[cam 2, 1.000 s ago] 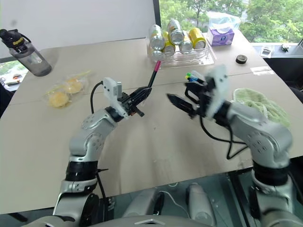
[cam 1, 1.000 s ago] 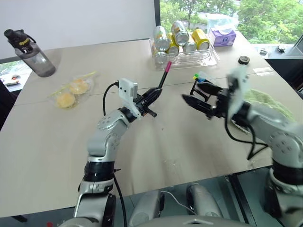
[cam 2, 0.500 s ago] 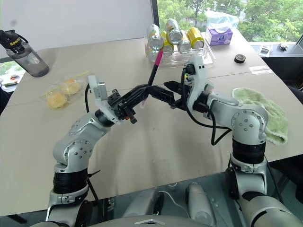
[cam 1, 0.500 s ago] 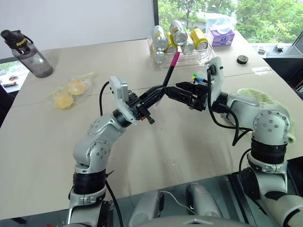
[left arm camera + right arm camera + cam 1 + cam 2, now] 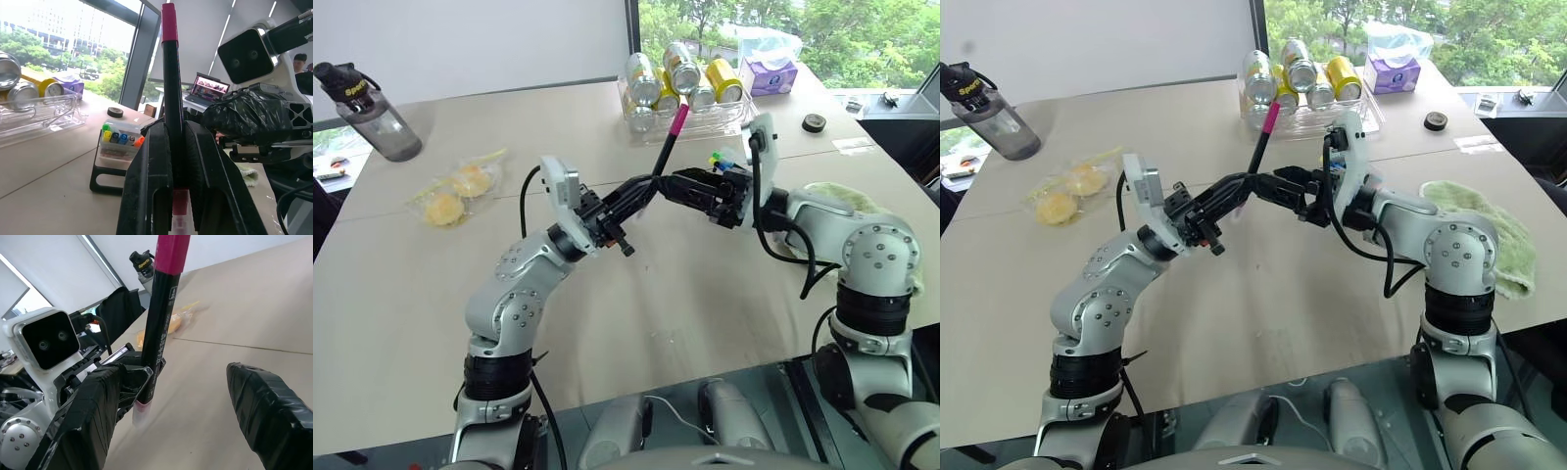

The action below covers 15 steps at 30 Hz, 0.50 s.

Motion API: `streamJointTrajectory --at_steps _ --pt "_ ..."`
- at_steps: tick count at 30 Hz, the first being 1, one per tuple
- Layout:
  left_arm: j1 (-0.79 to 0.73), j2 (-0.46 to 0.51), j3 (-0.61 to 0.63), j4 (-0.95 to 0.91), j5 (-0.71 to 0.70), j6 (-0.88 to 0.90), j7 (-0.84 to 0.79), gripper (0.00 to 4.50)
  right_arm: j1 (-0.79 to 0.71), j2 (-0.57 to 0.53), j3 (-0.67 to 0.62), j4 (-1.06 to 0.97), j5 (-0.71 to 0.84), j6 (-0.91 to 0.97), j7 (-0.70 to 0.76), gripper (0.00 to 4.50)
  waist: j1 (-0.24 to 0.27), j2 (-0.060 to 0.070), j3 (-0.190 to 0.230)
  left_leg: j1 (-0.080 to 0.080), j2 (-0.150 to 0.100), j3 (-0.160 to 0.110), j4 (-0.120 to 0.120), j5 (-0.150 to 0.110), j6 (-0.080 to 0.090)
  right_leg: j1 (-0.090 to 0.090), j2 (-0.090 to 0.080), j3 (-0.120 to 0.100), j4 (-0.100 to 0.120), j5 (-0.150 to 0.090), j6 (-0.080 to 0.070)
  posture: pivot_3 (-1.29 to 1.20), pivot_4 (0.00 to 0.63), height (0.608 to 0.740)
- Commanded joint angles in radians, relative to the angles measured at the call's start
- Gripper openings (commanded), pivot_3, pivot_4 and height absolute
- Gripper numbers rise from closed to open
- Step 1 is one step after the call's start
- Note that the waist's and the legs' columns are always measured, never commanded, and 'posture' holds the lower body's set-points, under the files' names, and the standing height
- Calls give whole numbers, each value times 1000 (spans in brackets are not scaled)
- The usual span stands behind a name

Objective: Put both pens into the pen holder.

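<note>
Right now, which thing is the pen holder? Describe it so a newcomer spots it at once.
Start at the clear tray of cans at the table's far edge. Nearer the robot than the tray, just behind the right gripper, stands the pen holder: a small black frame carrying a clear compartment. Its row of green, yellow, blue and orange marker tips sets it apart from everything around it.

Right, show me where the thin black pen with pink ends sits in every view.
Left eye view: thin black pen with pink ends slants up from the shut left gripper, above centre.
Right eye view: same pen, centre, pink tip before the cans.
Left wrist view: upright between the fingers.
Right wrist view: upright, between the open right gripper's fingers.
Shared landmark: left gripper.
</note>
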Motion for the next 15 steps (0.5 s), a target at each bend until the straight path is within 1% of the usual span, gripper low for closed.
streamJointTrajectory --at_steps 1,13,15 --pt "-3 6 -15 -7 -7 3 -9 0 -21 -9 -29 -46 17 -61 36 3630 0 0 0 0 0 0 0 0 0 0 0 0 0 0 0 0 150 739" --pt "-6 1 -40 -15 -10 -1 -14 0 -38 13 -14 -22 23 -85 3 3630 0 0 0 0 0 0 -1 0 0 0 0 0 0 0 0 0 150 739" --pt "-5 2 -45 -16 -10 -2 -17 0 -38 13 -13 -18 16 -86 0 3075 1 0 0 0 0 0 -1 0 0 0 0 0 0 0 0 0 150 739"
